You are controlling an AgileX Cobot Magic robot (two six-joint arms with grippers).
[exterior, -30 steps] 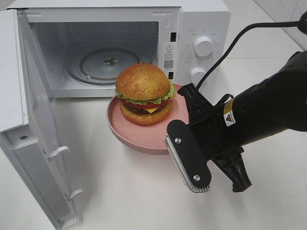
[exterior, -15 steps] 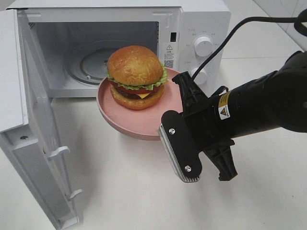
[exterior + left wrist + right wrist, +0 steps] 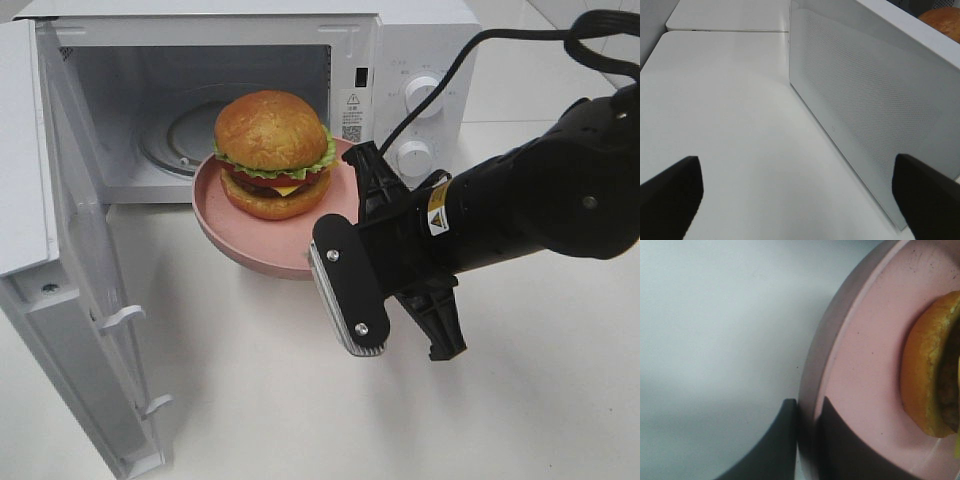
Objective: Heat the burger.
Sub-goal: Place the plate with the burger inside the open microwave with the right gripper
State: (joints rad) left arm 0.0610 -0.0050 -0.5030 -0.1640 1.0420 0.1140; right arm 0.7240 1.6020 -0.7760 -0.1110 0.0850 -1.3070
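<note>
Your white microwave point(image 3: 425, 45) fills the upper left of the high view, with its door point(image 3: 60, 280) wide open. Your right gripper point(image 3: 807, 407), mid-frame, is pinched tight on the rim of the pink plate point(image 3: 265, 250). Centre-top on that plate, at the oven's mouth, sits the burger point(image 3: 272, 150): glossy golden bun, frilled green lettuce, red tomato, yellow cheese, dark patty. Your left gripper point(image 3: 795, 165) stands wide apart, holding nothing.

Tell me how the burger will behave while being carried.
The burger is tall and unsecured, so it may topple if tilted. The plate looks smooth, so the burger might slide. The right gripper pinches one edge; tilting seems likely.
</note>
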